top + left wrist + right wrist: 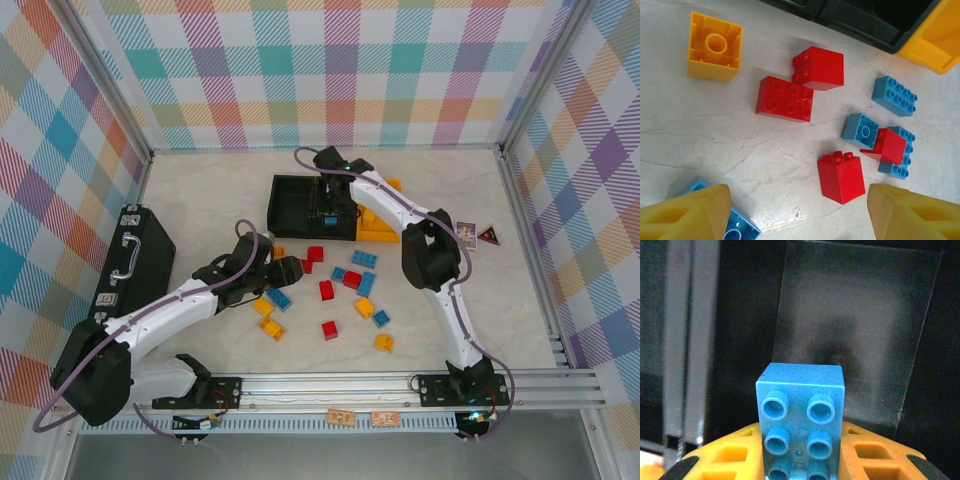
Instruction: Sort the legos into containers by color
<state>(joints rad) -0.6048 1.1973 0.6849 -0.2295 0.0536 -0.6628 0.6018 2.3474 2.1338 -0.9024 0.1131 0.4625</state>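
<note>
lego (800,400), blue, sits pinched in your right gripper (800,465) over the containers (285,215); your left gripper (799,212) hangs spread and empty near the containers, above red legos (841,176).

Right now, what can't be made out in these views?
- Top view: inside of the black containers, dark and partly under the right arm.
- Right wrist view: held blue brick, lower end cut off by the bottom edge.
- Left wrist view: corner blue brick, mostly behind a yellow finger.
- Top view: two cards, too small to read.
</note>
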